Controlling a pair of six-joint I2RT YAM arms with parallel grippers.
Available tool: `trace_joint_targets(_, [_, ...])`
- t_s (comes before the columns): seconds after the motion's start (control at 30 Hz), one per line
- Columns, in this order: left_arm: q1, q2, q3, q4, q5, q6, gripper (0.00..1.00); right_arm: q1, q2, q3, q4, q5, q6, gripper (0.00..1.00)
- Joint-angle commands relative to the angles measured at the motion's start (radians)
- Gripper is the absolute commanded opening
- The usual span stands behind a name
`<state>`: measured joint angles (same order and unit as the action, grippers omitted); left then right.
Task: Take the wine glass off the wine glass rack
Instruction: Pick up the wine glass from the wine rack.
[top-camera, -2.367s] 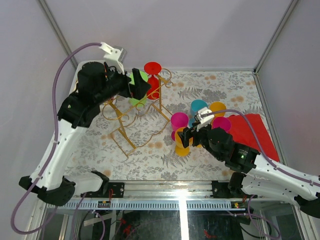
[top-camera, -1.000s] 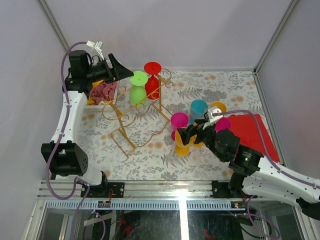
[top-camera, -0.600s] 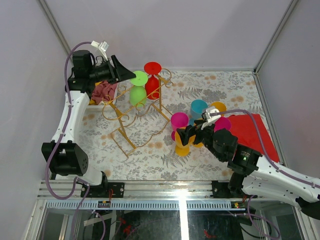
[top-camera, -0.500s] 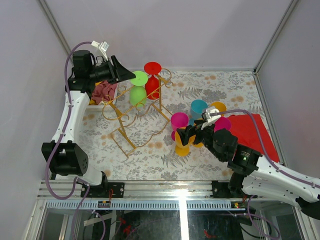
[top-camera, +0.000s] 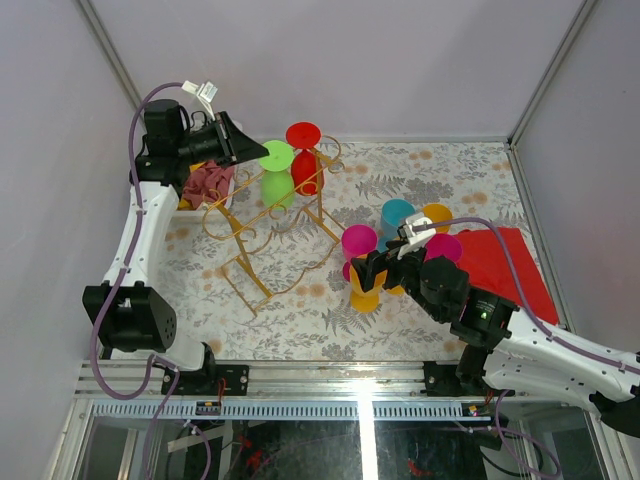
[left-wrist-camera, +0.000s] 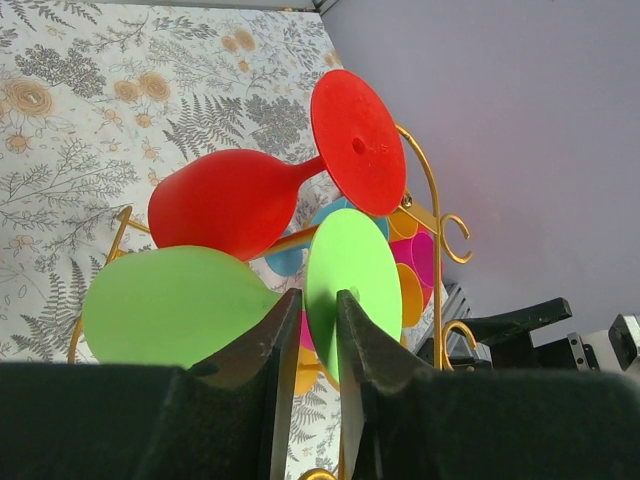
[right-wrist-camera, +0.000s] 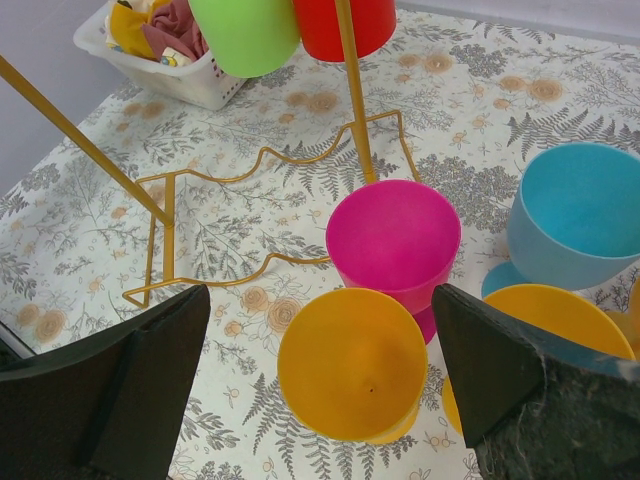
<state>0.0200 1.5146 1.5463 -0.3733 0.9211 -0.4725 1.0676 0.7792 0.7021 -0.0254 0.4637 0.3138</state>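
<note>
Your left gripper is pinching the foot of the green wine glass, which hangs on the wine glass rack.
Nearest you, your right gripper hovers with its fingers spread wide, holding nothing, over the yellow glass. The magenta glass and blue glass stand just behind it. Farther back the gold rack stands on the table. The green glass hangs there bowl-down beside the red glass. The white basket sits at the far left.
</note>
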Motion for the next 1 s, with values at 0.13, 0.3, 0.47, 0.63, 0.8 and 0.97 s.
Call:
trace_joint_targets(0.13, [-0.005,-0.045,-0.013,0.036,0.018,-0.037,0.16,-0.004,-0.001,0.044,0.038,0.038,-0.010,0.99])
trace_joint_targets(0.3, [-0.004,-0.067,-0.009,0.066,0.017,-0.069,0.08,-0.005,-0.003,0.044,0.037,0.041,-0.010,0.99])
trace_joint_targets(0.47, [-0.005,-0.070,-0.011,0.096,0.033,-0.102,0.05,-0.005,-0.008,0.042,0.034,0.041,-0.010,0.99])
trace_joint_targets(0.63, [-0.003,-0.077,-0.051,0.180,0.041,-0.175,0.01,-0.005,-0.018,0.040,0.031,0.046,-0.010,0.99])
trace_joint_targets(0.8, [-0.004,-0.084,-0.091,0.274,0.046,-0.269,0.00,-0.004,-0.023,0.039,0.025,0.048,-0.012,0.99])
trace_joint_targets(0.97, [-0.004,-0.088,-0.094,0.304,0.024,-0.322,0.00,-0.004,-0.042,0.032,0.024,0.047,-0.005,0.99])
